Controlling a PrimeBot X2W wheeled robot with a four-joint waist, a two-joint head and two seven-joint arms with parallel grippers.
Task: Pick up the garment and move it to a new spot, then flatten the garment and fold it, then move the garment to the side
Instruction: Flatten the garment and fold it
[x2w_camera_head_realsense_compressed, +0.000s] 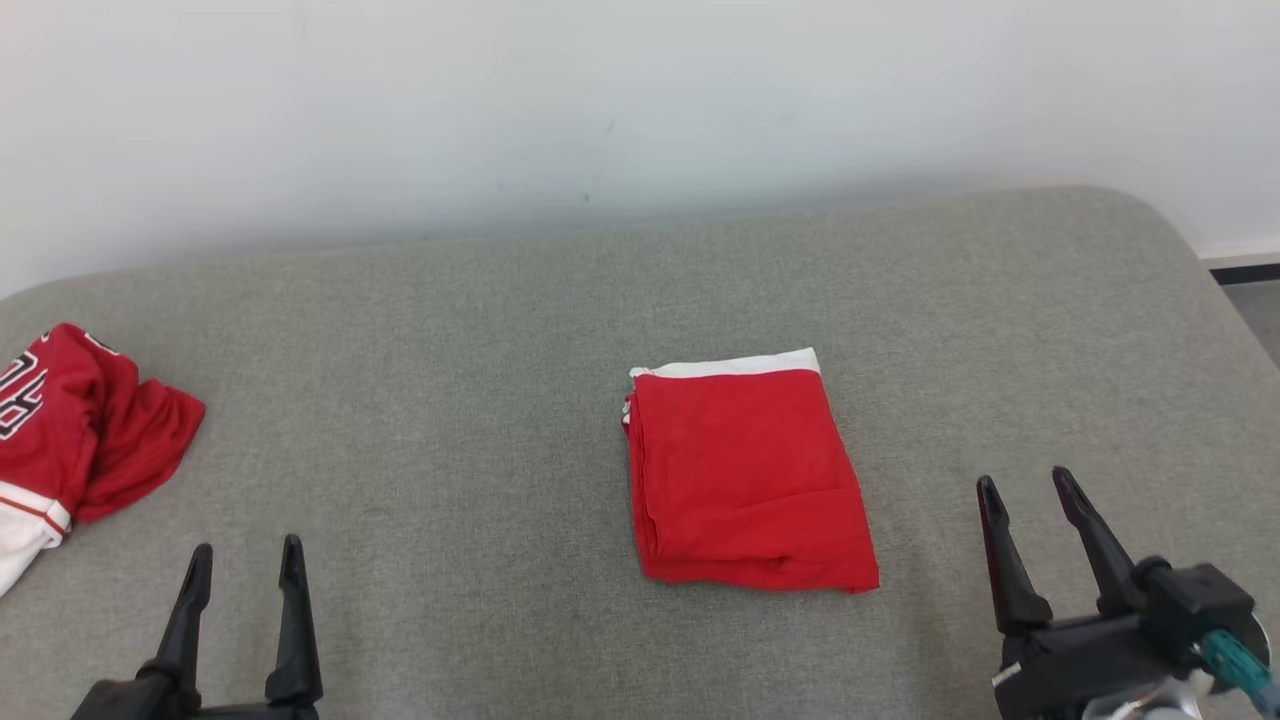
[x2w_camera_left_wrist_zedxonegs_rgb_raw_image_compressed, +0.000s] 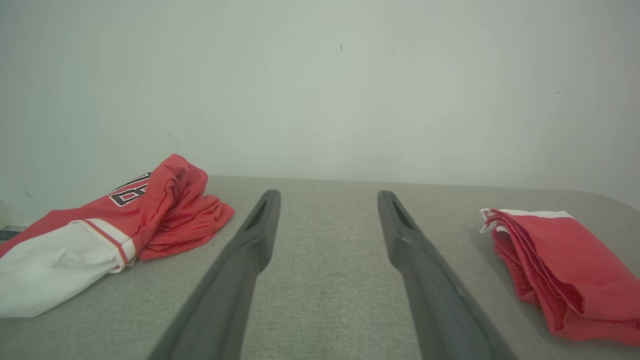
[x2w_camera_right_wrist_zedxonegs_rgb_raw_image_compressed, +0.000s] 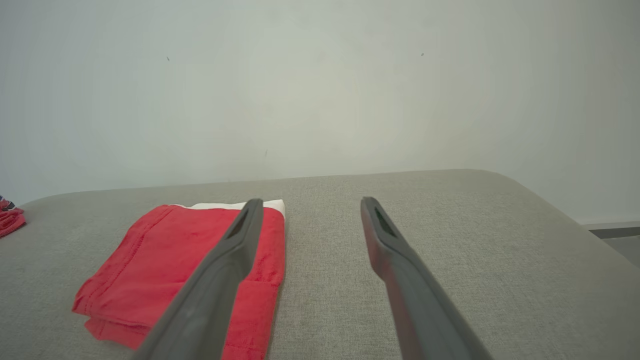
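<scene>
Garment (x2w_camera_head_realsense_compressed: 745, 475) of folded red fabric, white-banded, lies mid-frame on grey woven cushion (x2w_camera_head_realsense_compressed: 450, 400) — left gripper (x2w_camera_head_realsense_compressed: 245, 563) lower left, right gripper (x2w_camera_head_realsense_compressed: 1025, 487) lower right, both spread wide, empty, touching nothing.

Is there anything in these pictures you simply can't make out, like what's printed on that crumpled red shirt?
- Crumpled jersey: the head view's left edge cuts it off. Its own folds hide most of the printed number, in the left wrist view too.
- Folded red garment: the folding hides what kind of garment it is. In the right wrist view one of the right arm's jaws covers part of it, and the left wrist view's right edge crops it.
</scene>
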